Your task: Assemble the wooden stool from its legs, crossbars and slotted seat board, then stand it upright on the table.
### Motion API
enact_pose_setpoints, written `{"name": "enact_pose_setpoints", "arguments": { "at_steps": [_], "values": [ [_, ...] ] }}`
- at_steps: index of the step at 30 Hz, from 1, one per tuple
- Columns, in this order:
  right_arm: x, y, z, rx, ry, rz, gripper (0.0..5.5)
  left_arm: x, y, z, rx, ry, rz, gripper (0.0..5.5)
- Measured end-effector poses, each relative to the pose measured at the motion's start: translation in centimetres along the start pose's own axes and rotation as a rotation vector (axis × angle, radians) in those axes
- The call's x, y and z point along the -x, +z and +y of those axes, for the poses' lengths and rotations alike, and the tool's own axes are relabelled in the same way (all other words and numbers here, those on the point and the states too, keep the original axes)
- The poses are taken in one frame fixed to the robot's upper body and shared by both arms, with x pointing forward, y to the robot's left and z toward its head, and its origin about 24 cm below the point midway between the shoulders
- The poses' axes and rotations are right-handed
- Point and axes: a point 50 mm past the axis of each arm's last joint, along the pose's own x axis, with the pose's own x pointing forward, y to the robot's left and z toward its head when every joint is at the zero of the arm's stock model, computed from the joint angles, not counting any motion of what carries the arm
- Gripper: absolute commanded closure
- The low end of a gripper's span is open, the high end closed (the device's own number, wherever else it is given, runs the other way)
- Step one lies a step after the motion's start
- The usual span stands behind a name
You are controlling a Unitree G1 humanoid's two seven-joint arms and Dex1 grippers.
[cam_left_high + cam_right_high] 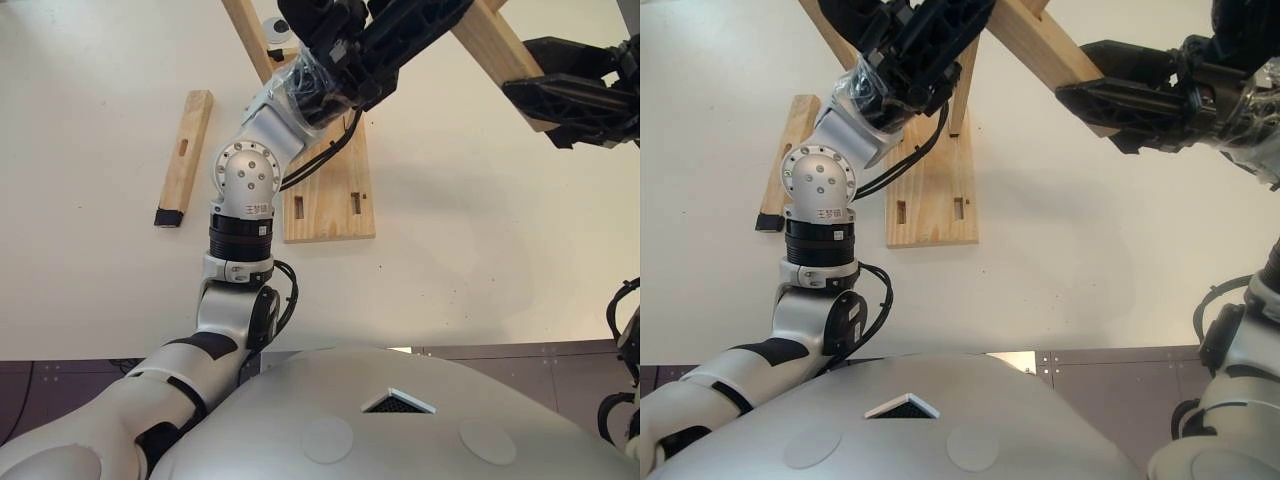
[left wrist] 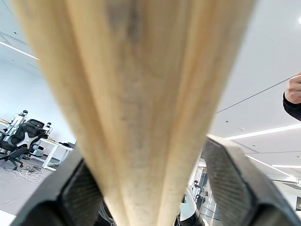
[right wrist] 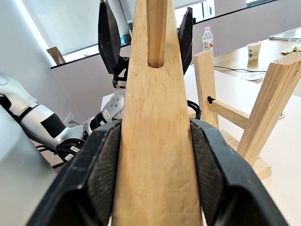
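Slotted leg (image 3: 160, 84): raised above the tabletop (image 1: 480, 250), pinched by the right end effector (image 3: 157, 141) only.
Seat board (image 1: 330, 205): flat, near slots empty.
Two legs (image 3: 204, 89), joined by a crossbar (image 3: 228, 113): at the board's far end.
Loose leg (image 1: 186, 150): lying well left.
Progress: partial. Remaining joints, seat fitting and uprighting are outstanding.

Bare table (image 1: 480, 260) on the near side and the right gives open passage. The seat board (image 1: 330, 215) blocks the middle, a loose leg (image 1: 186, 150) lies left of it, and far right a raised leg (image 1: 1040, 45), gripped by the right gripper (image 3: 155, 174) only, slants overhead.
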Motion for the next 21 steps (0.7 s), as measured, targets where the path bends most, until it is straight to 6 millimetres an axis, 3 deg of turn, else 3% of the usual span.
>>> {"name": "enact_pose_setpoints", "arguments": {
  "at_steps": [5, 13, 14, 21],
  "values": [
    [-0.1, 0.0, 0.1, -0.008, 0.005, -0.008, 3.46, 0.2, 0.1, 0.1, -0.004, 0.009, -0.002, 3.41],
    [-0.2, -0.2, 0.0, -0.020, -0.019, -0.009, 3.46, 0.3, 0.1, 0.3, -0.014, 0.029, -0.003, 3.44],
    [-0.3, -0.3, -0.1, -0.025, -0.025, -0.012, 3.09, 0.3, 0.1, 0.4, -0.019, 0.039, -0.007, 3.44],
    [0.1, -1.3, -1.0, -0.081, -0.063, -0.034, 2.01, 1.6, -0.3, 2.0, -0.046, 0.157, 0.036, 3.46]
  ]
}}
